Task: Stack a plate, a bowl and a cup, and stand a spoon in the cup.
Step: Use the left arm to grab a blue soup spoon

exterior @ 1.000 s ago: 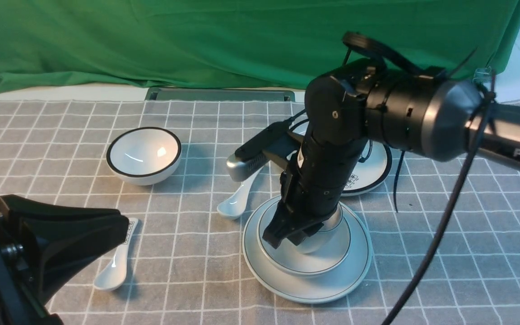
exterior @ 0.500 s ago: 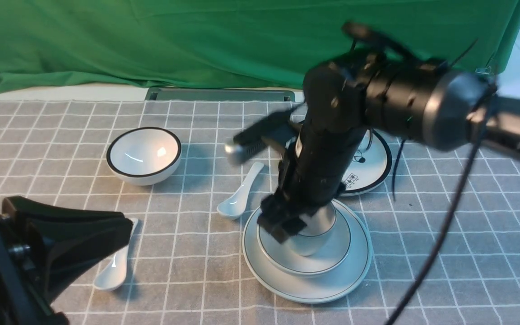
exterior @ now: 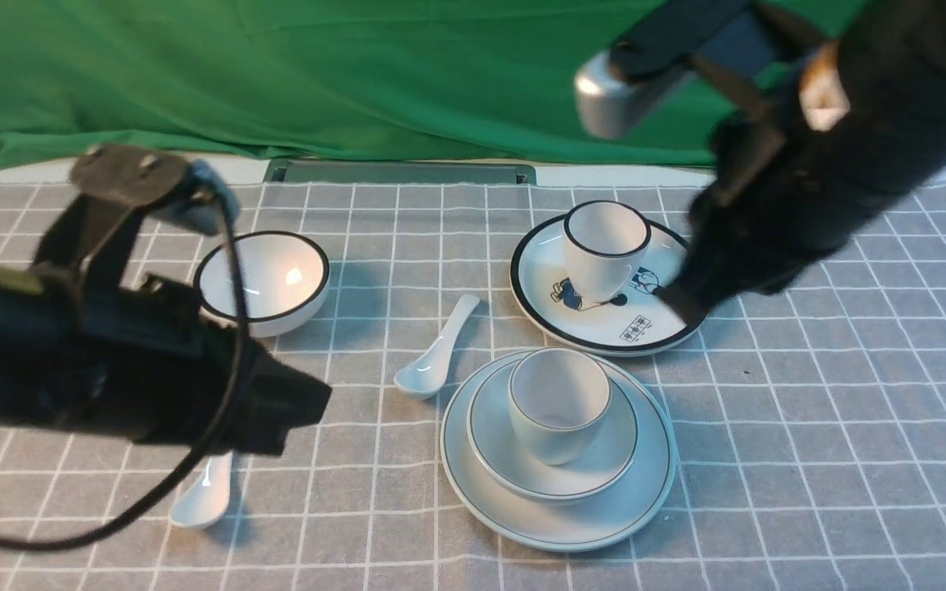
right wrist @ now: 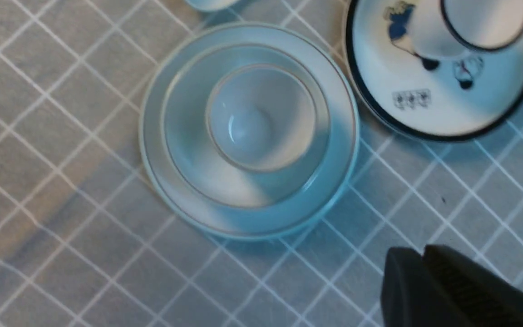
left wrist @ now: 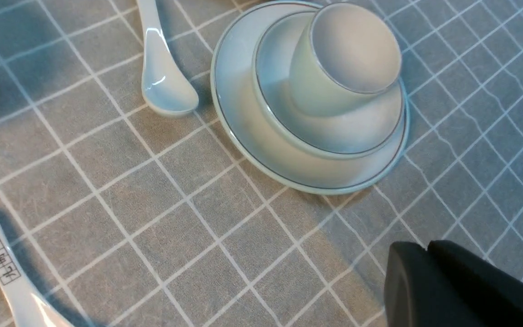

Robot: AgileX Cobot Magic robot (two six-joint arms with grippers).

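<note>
The plate lies at the front centre with the bowl on it and the cup upright in the bowl. The stack also shows in the left wrist view and the right wrist view. The plain spoon lies on the cloth just left of the stack, bowl end toward me; it also shows in the left wrist view. My left gripper is shut and empty, hovering left of the stack. My right gripper is shut and empty, raised over the cloth to the right of the stack.
A black-rimmed cartoon plate carries a black-rimmed cup behind the stack. A black-rimmed bowl stands at the back left. A spoon with printed marks lies at the front left, partly under my left arm. Green cloth hangs behind.
My right gripper has left the cup and risen up and to the right. The cup now stands free in the bowl. My left arm has lowered and swung rightward toward the stack.
</note>
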